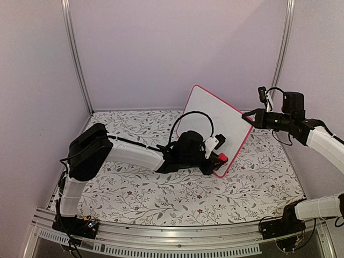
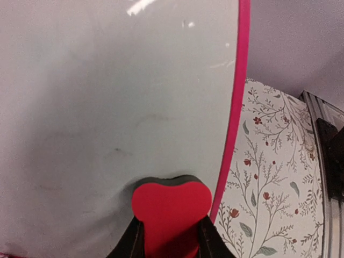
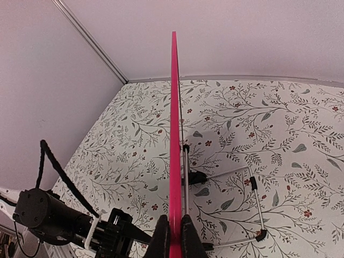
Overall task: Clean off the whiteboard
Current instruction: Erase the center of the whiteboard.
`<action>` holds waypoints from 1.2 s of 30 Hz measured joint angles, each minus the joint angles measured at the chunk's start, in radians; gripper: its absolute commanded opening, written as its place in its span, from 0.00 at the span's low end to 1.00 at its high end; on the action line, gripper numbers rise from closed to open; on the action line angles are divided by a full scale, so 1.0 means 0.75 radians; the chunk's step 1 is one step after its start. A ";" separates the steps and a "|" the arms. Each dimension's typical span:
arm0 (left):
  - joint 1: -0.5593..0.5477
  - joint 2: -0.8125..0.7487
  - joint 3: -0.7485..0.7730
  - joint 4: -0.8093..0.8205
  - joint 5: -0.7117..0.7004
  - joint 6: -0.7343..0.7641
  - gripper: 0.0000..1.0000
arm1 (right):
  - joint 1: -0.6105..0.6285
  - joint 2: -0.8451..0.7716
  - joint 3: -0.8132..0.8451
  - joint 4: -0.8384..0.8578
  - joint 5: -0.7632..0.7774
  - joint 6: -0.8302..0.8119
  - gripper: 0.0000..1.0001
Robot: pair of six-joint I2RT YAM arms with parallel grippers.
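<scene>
Whiteboard [image 1: 215, 115] pinched at edge by right claw [image 3: 172, 230], left claw [image 2: 170, 243] holding red eraser [image 2: 171, 207] against it

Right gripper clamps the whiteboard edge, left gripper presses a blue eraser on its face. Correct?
No: the eraser is red, not blue, per the left wrist view. Otherwise right: right gripper clamps the whiteboard edge, left gripper presses the eraser on its face.

My fingers [image 2: 130, 243] are black; the eraser [image 2: 171, 209] is red with a dark grey pad. The whiteboard [image 1: 215, 121] is white, framed in hot pink. The tablecloth [image 3: 269, 123] is white with grey vines and small red flowers.
</scene>
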 measured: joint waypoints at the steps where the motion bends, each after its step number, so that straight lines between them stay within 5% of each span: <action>1: 0.000 0.000 -0.035 0.004 -0.001 -0.002 0.00 | 0.000 -0.001 -0.001 0.001 0.000 0.000 0.00; 8: 0.001 0.011 -0.196 -0.043 -0.039 -0.010 0.00 | 0.002 -0.004 -0.007 0.008 -0.017 0.005 0.00; 36: 0.016 0.043 -0.043 -0.222 -0.001 0.002 0.00 | 0.003 0.004 -0.007 0.041 -0.026 -0.003 0.00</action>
